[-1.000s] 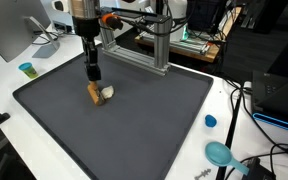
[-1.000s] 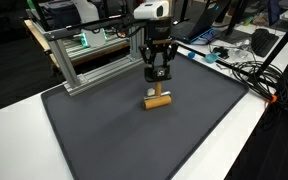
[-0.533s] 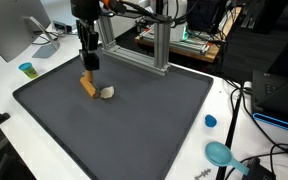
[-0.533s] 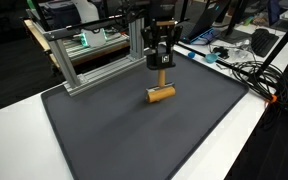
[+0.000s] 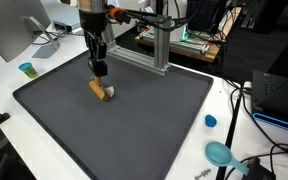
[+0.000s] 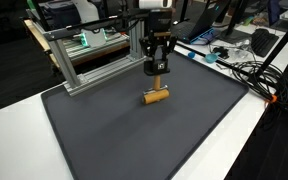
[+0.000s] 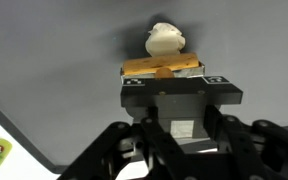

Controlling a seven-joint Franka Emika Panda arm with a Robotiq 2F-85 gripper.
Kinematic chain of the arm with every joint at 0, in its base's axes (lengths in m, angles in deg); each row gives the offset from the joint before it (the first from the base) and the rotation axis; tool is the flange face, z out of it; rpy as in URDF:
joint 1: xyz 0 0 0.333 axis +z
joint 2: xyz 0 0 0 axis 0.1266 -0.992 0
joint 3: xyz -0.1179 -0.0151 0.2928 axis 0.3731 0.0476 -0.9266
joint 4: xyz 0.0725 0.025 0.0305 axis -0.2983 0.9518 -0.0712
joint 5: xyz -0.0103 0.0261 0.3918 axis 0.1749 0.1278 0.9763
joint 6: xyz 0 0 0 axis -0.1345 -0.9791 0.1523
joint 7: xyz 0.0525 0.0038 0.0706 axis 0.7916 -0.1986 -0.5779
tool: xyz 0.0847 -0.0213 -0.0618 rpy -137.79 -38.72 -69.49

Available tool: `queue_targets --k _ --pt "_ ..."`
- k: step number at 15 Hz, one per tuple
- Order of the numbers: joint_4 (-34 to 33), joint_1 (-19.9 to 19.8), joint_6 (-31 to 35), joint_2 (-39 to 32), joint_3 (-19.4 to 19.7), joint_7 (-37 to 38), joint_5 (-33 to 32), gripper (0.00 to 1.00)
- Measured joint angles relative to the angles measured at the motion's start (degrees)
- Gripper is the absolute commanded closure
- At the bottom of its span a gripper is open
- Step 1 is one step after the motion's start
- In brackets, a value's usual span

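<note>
For a clean pickup, the gripper (image 6: 156, 69) should have been centred over the wooden handle (image 6: 158, 96), jaws across its short axis and clear of the white rounded piece (image 7: 165, 40) at its side. The handle was upright over the dark mat (image 5: 144, 120) on the desk (image 5: 9, 75), held in the gripper. The arm hung vertical, wrist pointing down. Finger spacing could not be determined.

The block (image 5: 100, 89) is held off the mat (image 5: 144, 125) between the fingers of the gripper (image 5: 100, 69). A small lump (image 7: 165, 40) touches the block's far side, beyond the fingers in the wrist view. A metal frame (image 6: 84, 60) stands behind them by the mat's edge.
</note>
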Motion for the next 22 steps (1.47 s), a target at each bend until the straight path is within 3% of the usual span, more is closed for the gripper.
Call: queue_targets --k 8,22 --pt "-2.0 -1.0 -7.6 -0.2 -1.1 -8.7 5.0 0.79" --pt "-4.8 -4.1 -18.8 -0.4 -2.4 -17.0 12.1 0.79"
